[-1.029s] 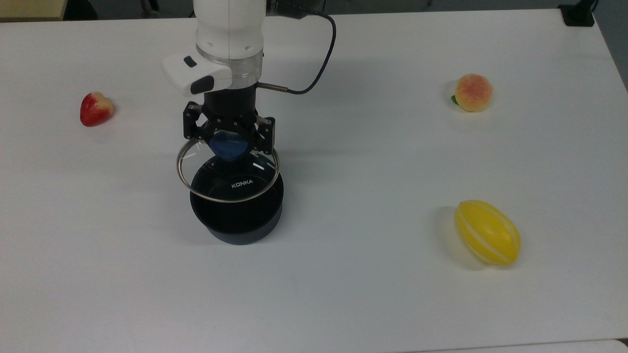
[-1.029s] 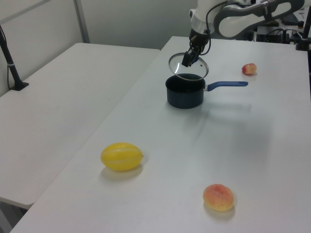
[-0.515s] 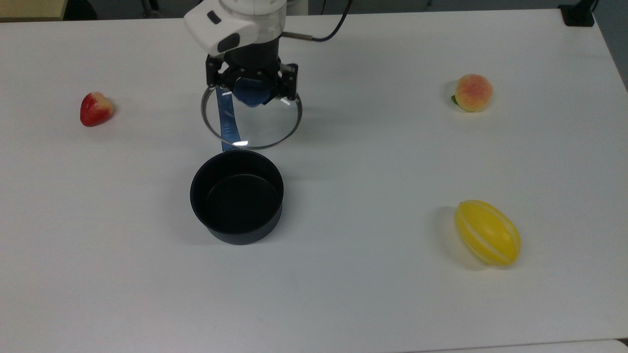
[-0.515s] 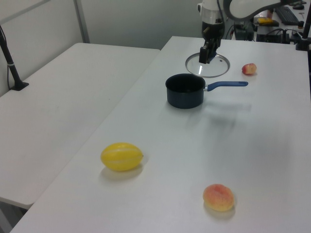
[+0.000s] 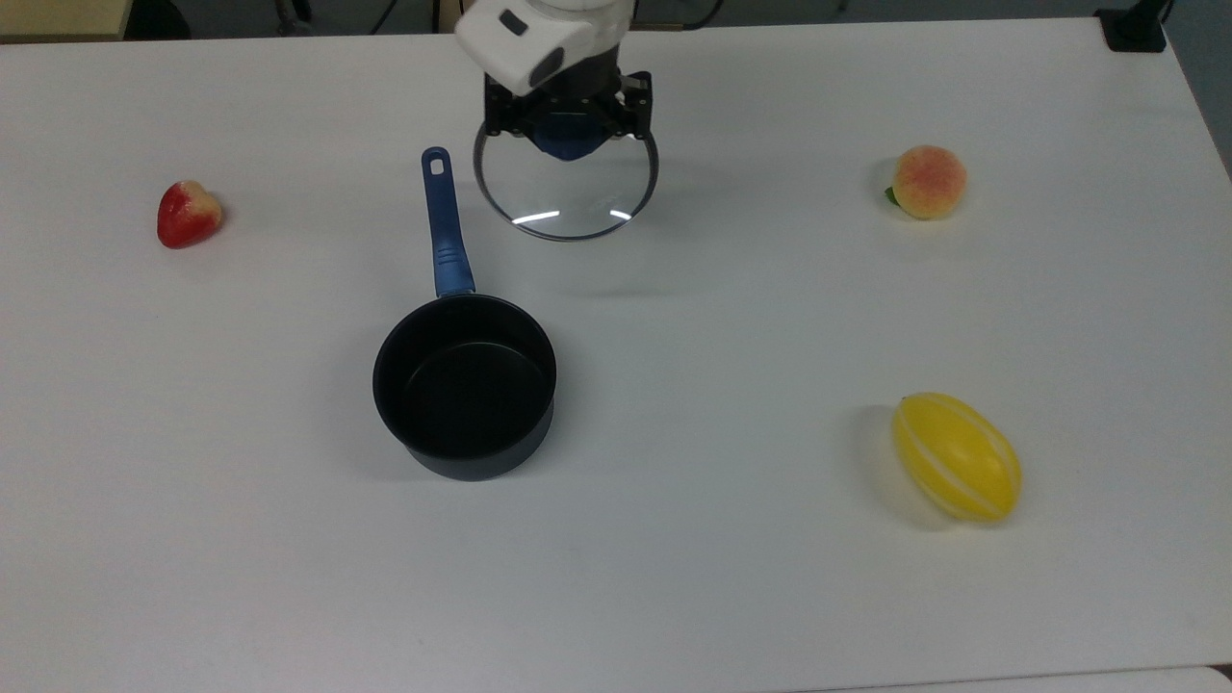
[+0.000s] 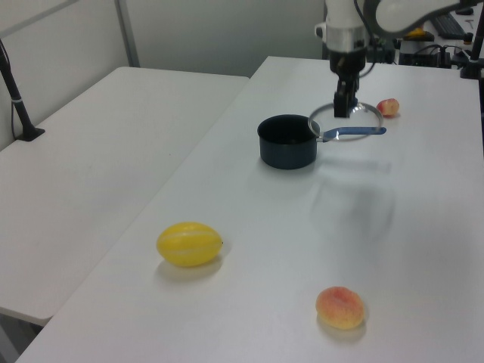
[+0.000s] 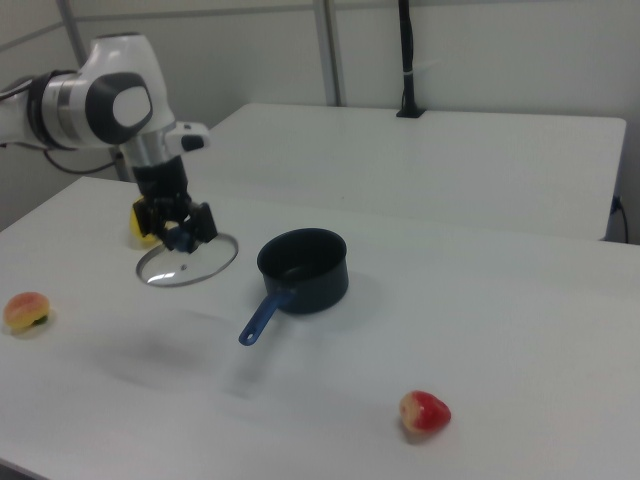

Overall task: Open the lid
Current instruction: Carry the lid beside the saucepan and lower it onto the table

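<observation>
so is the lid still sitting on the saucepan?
No, the pincer holds the lid by its knob, clear of the open saucepan.

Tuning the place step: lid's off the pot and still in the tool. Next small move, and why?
Probably lower it straight down. The tool grips the blue knob, and the lid hangs above bare table, its shadow offset from it, beside the saucepan and its handle.

One lid (image 5: 566, 188), one black saucepan (image 5: 465, 385) (its handle blue), one strawberry (image 5: 188, 214), one peach (image 5: 928, 181) and one yellow melon (image 5: 957, 457) make five things on the one white tabletop (image 5: 731, 597).
</observation>
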Controlling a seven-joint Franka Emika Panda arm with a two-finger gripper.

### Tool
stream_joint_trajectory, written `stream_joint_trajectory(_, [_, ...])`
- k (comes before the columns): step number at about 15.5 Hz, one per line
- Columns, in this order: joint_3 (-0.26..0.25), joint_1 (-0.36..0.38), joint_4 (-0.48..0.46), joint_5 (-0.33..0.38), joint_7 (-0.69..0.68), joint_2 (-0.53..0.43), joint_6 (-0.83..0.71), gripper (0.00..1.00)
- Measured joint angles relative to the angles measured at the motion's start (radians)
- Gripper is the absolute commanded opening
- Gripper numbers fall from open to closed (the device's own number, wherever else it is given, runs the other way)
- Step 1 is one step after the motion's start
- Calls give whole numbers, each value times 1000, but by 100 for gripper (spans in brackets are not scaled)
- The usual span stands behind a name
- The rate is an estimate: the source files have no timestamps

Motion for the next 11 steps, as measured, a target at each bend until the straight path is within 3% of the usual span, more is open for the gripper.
stream_joint_trajectory(5, [53, 0, -117, 0, 0, -11, 0, 6])
stream_joint_trajectory(11, [60, -1, -250, 0, -3, -24, 38, 6])
